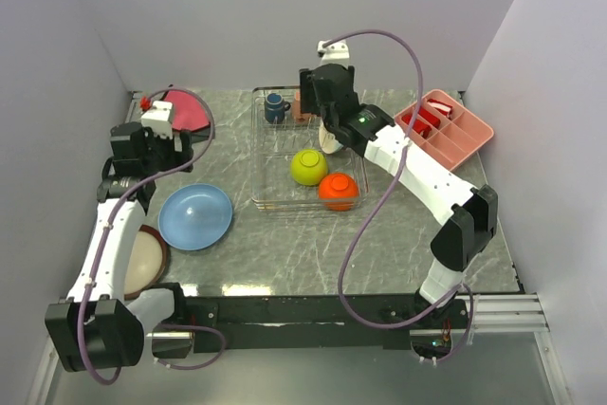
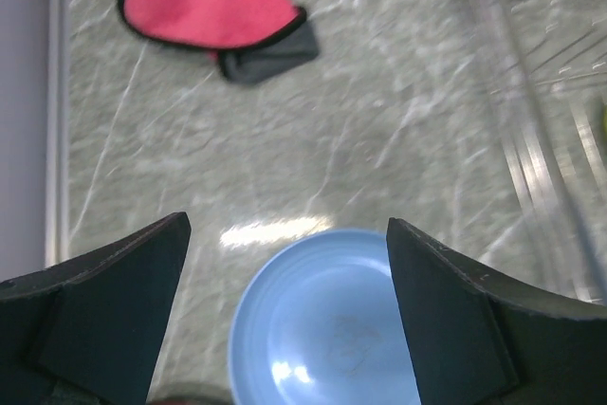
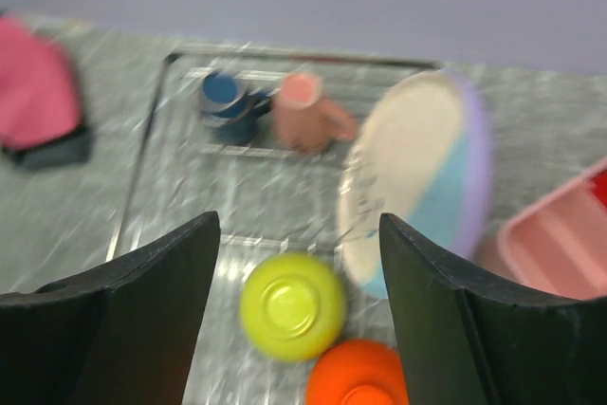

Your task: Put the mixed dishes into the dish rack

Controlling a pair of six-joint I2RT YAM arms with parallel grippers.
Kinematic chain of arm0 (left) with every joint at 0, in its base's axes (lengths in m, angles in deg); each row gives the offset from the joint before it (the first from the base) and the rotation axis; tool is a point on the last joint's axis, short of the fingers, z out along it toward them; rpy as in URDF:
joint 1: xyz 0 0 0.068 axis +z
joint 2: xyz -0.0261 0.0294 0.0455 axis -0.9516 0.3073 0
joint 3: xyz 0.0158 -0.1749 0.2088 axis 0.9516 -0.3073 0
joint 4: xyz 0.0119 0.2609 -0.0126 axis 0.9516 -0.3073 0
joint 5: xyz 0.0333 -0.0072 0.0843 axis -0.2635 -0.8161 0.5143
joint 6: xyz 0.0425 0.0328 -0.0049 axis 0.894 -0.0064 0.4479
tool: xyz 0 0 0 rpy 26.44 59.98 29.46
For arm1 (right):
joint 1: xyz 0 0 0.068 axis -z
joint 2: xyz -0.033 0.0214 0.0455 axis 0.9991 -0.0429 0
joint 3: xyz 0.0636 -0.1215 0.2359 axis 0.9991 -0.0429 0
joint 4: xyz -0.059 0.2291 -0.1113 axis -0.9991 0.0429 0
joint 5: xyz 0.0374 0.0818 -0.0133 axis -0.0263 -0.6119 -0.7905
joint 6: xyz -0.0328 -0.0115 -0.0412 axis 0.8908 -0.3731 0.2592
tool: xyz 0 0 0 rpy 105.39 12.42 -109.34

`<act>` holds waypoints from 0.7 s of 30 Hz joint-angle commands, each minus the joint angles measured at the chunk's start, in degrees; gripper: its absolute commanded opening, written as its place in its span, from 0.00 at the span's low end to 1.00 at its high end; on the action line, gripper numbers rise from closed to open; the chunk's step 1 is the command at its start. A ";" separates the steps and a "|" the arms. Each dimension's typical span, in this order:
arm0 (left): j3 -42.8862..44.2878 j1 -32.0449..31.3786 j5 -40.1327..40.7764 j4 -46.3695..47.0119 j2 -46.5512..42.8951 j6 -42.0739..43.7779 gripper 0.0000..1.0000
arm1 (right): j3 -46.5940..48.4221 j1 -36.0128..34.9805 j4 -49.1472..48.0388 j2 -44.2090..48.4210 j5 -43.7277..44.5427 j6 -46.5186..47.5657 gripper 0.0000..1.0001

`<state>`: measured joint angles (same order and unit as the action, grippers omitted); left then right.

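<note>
The wire dish rack (image 1: 268, 198) holds a dark blue mug (image 1: 276, 106), a small pink cup (image 1: 302, 107), an upturned yellow-green bowl (image 1: 309, 166) and an upturned orange bowl (image 1: 338, 191). A lavender-rimmed plate (image 3: 417, 177) stands tilted at the rack's right side. High over the rack, my right gripper (image 3: 299, 225) is open and empty, with the yellow-green bowl (image 3: 291, 305) below the gap. The light-blue plate (image 1: 195, 216) lies on the table left of the rack. Above its far edge my left gripper (image 2: 285, 234) hangs open and empty. The red-rimmed cream plate (image 1: 142, 261) lies partly under the left arm.
A red-pink folded cloth (image 1: 185, 109) lies at the back left. A pink compartment tray (image 1: 446, 128) sits at the back right. Grey walls close in the table on three sides.
</note>
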<state>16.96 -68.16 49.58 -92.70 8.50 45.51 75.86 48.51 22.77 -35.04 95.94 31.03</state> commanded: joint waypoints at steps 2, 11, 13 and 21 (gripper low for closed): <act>-0.30 5.28 -3.80 -7.46 3.05 11.71 0.90 | -3.24 -0.44 3.22 3.15 -17.07 -0.93 0.77; 2.85 13.10 -13.30 -17.24 14.47 20.07 0.82 | -8.25 0.71 3.22 6.32 -60.15 6.01 1.00; 4.08 15.91 -14.45 -18.38 19.13 21.30 0.79 | -10.00 0.53 2.08 6.59 -61.04 5.32 1.00; 5.41 17.85 -14.55 -16.45 29.15 24.91 0.69 | -11.42 0.97 1.82 6.67 -58.58 5.76 1.00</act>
<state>20.24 -50.21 37.04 -109.55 35.75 67.26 64.98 48.91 26.64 -31.52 39.36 35.95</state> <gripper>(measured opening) 0.700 0.999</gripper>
